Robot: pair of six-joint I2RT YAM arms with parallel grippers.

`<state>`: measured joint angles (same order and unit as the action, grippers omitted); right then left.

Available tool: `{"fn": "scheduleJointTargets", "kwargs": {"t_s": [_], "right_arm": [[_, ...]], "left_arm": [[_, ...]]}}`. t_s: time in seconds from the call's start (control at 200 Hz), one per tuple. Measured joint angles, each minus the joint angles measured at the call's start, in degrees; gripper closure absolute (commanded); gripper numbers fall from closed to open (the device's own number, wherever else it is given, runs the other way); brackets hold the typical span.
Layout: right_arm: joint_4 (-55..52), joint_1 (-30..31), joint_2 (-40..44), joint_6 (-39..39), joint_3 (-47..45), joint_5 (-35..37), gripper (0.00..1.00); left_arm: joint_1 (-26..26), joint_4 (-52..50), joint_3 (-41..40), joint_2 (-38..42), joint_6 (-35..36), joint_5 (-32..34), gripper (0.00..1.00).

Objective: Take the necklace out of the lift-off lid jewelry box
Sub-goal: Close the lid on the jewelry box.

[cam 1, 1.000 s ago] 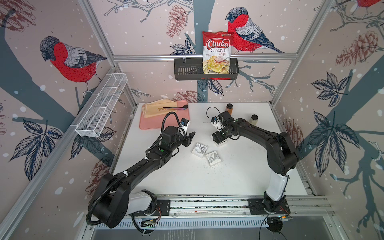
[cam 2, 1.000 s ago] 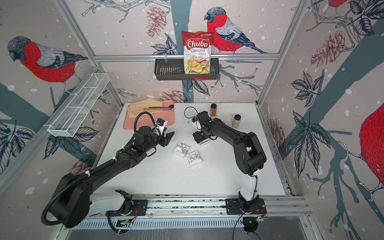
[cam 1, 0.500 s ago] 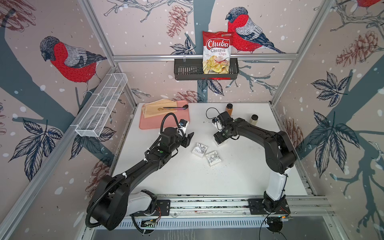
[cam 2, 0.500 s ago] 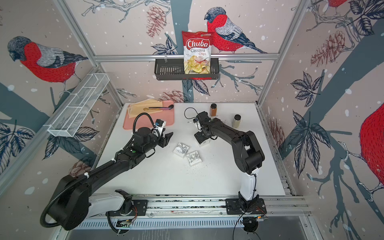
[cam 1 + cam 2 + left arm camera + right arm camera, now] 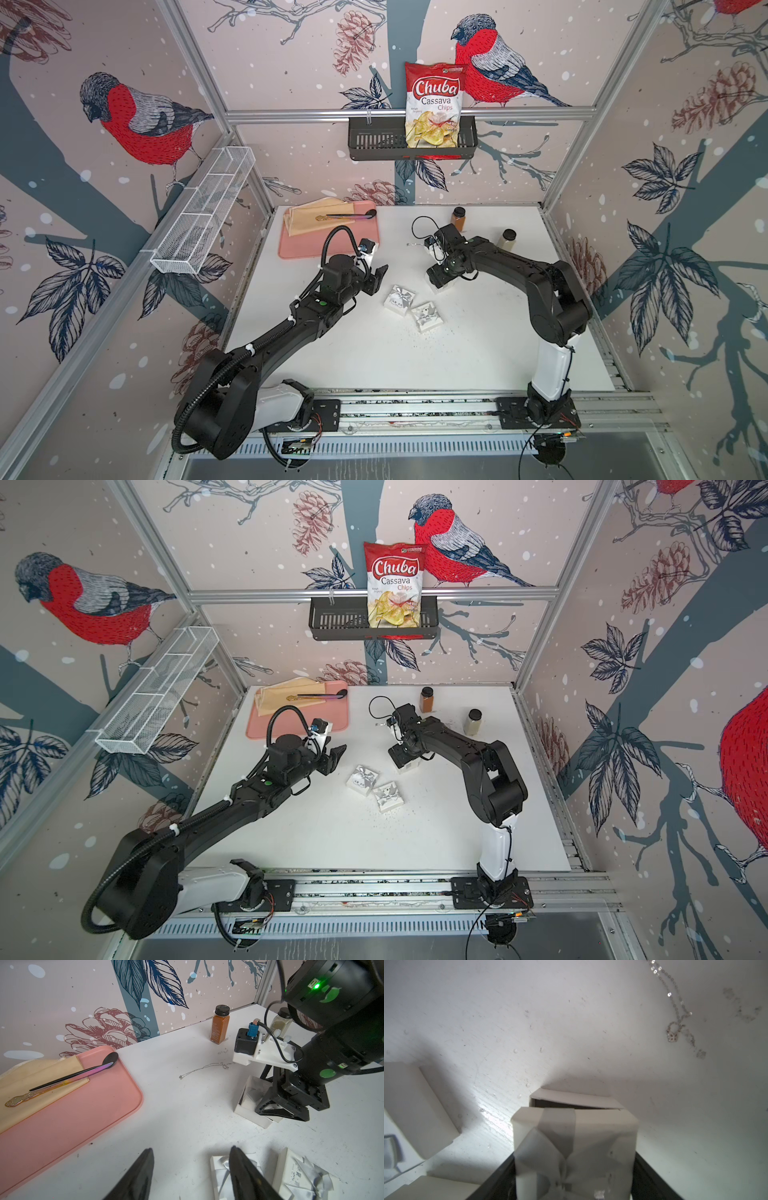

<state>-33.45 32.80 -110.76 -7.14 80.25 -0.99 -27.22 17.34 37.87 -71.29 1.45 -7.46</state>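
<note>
Here, right gripper [image 5: 574, 1159] clamps the ribboned lid [image 5: 593, 1126] over its base [image 5: 571, 1098]; left gripper [image 5: 191, 1149] gapes empty.

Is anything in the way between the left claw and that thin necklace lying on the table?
Nothing visible. The necklace lies on the bare table ahead of the open left claw, with no object between them. The right claw, gripping the ribboned lid over its box, stands off to one side.
</note>
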Motion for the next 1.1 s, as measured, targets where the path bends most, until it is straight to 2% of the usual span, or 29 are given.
{"fn": "scheduleJointTargets", "kwargs": {"t_s": [1.101], "right_arm": [[-0.72, -0.31, -1.77, 2.67, 1.42, 0.07, 0.21]], "left_arm": [[0.0, -0.02, 0.0, -2.23, 0.07, -0.33, 0.38]]}}
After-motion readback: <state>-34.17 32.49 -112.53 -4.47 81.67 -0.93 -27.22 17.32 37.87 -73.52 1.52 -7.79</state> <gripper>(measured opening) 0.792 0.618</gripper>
